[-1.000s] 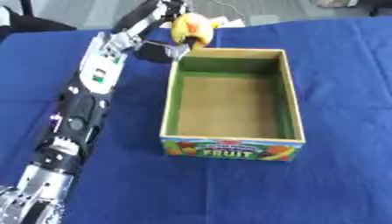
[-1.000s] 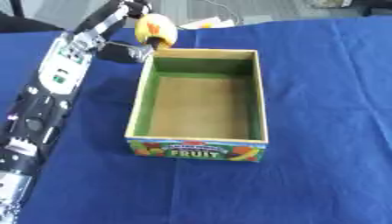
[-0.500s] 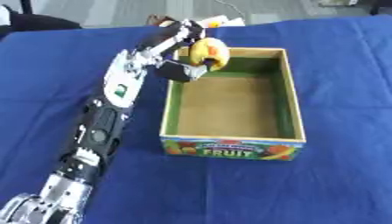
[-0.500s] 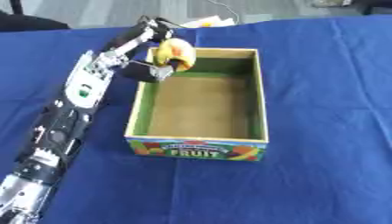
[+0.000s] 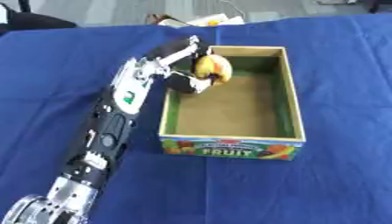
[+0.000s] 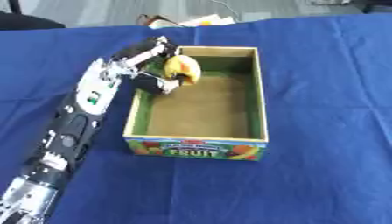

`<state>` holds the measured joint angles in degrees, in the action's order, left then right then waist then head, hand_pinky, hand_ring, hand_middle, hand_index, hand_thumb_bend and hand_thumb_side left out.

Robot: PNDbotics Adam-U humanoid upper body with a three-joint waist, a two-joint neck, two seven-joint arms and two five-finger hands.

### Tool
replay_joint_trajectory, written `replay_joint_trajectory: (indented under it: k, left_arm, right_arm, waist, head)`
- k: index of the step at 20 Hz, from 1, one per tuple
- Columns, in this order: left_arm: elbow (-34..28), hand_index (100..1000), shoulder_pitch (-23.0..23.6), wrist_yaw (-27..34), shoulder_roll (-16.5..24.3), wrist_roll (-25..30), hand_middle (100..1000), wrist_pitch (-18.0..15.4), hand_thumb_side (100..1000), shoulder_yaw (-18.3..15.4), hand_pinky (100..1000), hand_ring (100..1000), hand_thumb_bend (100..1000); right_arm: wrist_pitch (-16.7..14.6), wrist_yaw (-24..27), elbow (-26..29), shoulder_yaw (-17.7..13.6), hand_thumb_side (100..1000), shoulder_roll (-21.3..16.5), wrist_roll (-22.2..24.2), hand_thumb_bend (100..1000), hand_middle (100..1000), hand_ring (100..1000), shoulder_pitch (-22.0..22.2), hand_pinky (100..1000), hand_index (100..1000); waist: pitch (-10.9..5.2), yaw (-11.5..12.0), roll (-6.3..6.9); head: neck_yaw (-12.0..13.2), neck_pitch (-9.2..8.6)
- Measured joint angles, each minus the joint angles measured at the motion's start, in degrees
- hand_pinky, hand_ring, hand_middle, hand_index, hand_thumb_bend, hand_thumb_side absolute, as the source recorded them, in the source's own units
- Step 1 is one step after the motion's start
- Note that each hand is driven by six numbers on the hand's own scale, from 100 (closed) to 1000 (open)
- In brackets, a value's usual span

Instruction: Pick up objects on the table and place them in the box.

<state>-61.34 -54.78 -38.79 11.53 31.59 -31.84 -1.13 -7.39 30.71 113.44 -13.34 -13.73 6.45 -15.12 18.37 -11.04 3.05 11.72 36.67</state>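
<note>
A yellow fruit with a red patch (image 5: pixel 213 68) hangs over the far left part of the open box (image 5: pixel 294 118), held in my left hand (image 5: pixel 180 65). The fingers of that hand curl round the fruit from the left. The box is a wooden tray with green inner walls, a brown floor and a "FRUIT" label (image 5: pixel 227 151) on its near face; its floor is bare. My left arm (image 5: pixel 115 127) runs from the lower left corner up to the box's left wall. The right hand shows in neither view.
A blue cloth (image 5: pixel 337 65) covers the table all round the box. Some pale and yellow items and cables (image 5: pixel 207 19) lie past the table's far edge. A dark shape (image 5: pixel 23 22) sits at the far left.
My left hand has carried the fruit from beyond the box's far left corner to a spot over the box's inside, and lower. The view is practically unchanged.
</note>
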Motion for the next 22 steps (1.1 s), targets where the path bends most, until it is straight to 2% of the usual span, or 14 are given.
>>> replay_joint_trajectory:
  k: [3,8,9,11,17,20,22]
  left_arm:
    - [-0.02,668,-0.12,-2.36,0.10,0.02,469,0.02,319,2.05,415,527,100]
    - [-0.62,768,-0.27,-6.41,0.55,0.02,533,0.02,462,4.73,478,595,100]
    - [-0.83,768,-0.26,-7.20,0.55,0.02,533,0.02,462,5.06,478,595,100]
    - [-1.23,842,-0.19,-8.80,0.55,0.03,586,0.03,534,5.46,517,644,100]
    - [-2.91,894,0.47,-13.82,0.54,0.11,624,0.11,612,5.58,550,693,114]
    - [-3.73,919,0.56,-16.17,0.50,0.11,646,0.11,677,5.43,564,712,193]
    - [-3.94,905,0.60,-17.56,0.48,0.07,647,0.07,665,5.41,567,717,207]
  right_arm:
    - [0.05,0.00,0.00,0.00,1000,0.28,0.05,100,485,746,-0.01,507,833]
    - [0.21,0.00,0.00,0.01,1000,0.36,0.20,100,485,746,-0.02,507,832]
    - [0.21,0.00,0.00,0.02,1000,0.36,0.20,100,485,746,-0.02,507,832]
    - [0.21,0.01,0.00,0.02,1000,0.36,0.20,100,485,745,-0.02,507,832]
    - [0.30,0.41,0.00,0.02,1000,0.36,0.11,100,485,745,-0.02,507,831]
    - [0.39,0.72,0.00,0.05,1000,0.36,0.03,100,485,744,-0.01,507,831]
    - [0.47,0.85,0.00,0.16,1000,0.36,0.00,100,485,744,0.01,507,831]
  waist:
    - [0.00,-0.03,0.00]
    - [0.00,-0.07,0.00]
    - [0.00,-0.08,-0.01]
    - [-0.02,-0.14,-0.02]
    - [-0.27,-0.18,-0.28]
    - [-0.61,-0.18,-0.35]
    - [-0.73,-0.18,-0.35]
  head:
    - [0.06,0.02]
    - [0.11,0.07]
    - [0.10,0.08]
    - [0.02,0.30]
    - [0.04,1.08]
    - [0.23,1.27]
    - [0.34,1.45]
